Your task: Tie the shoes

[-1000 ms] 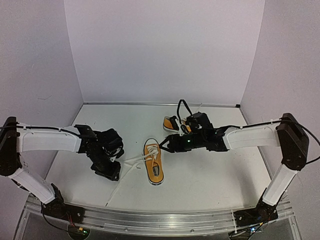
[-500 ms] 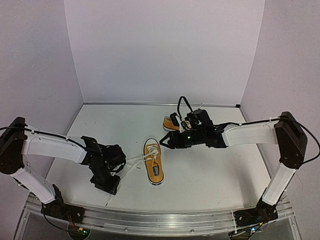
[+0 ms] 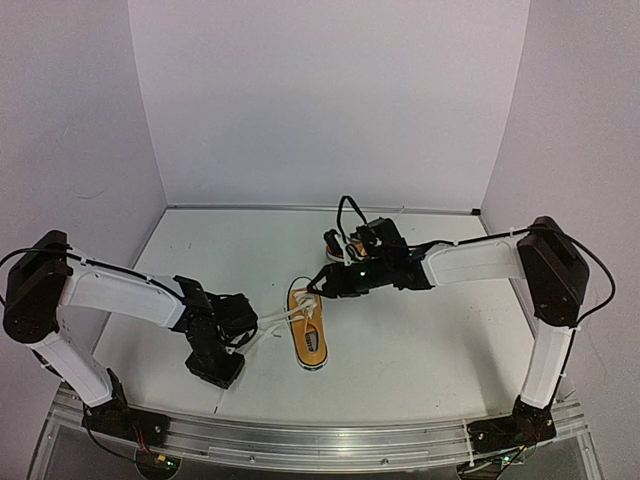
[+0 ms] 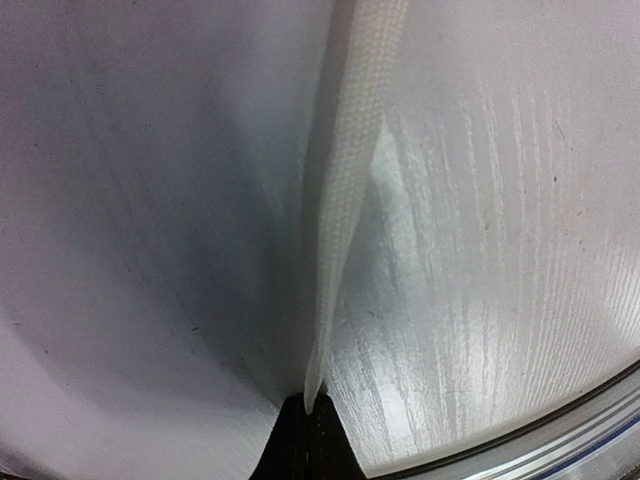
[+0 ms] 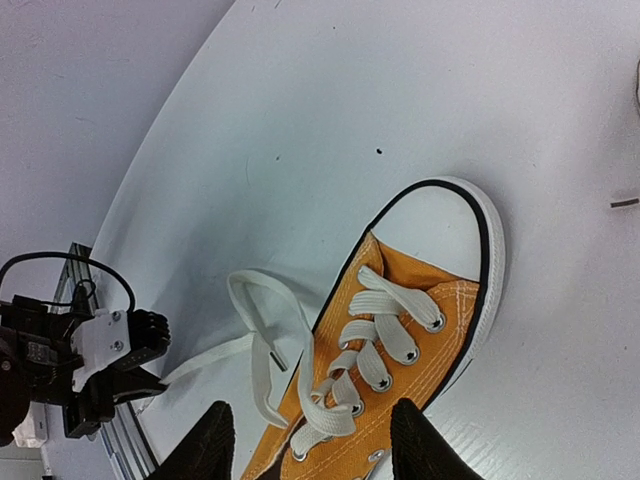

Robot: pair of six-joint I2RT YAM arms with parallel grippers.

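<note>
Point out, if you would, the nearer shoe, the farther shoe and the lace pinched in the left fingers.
Nearer shoe (image 5: 395,340): right wrist view, on its laced tongue.
Farther shoe (image 3: 336,246): top external view, on its visible orange side.
Lace (image 4: 345,200): left wrist view, midway along the flat strand.

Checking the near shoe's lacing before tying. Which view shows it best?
Right wrist: the near shoe is close up, eyelets and lace crossings clear. Top external shows it small, from above. Left wrist shows only one lace strand.

Pale lilac walls (image 3: 330,100) enclose a white table (image 3: 420,350) (faintly grained), metal rail (image 3: 330,440) at its near edge.
</note>
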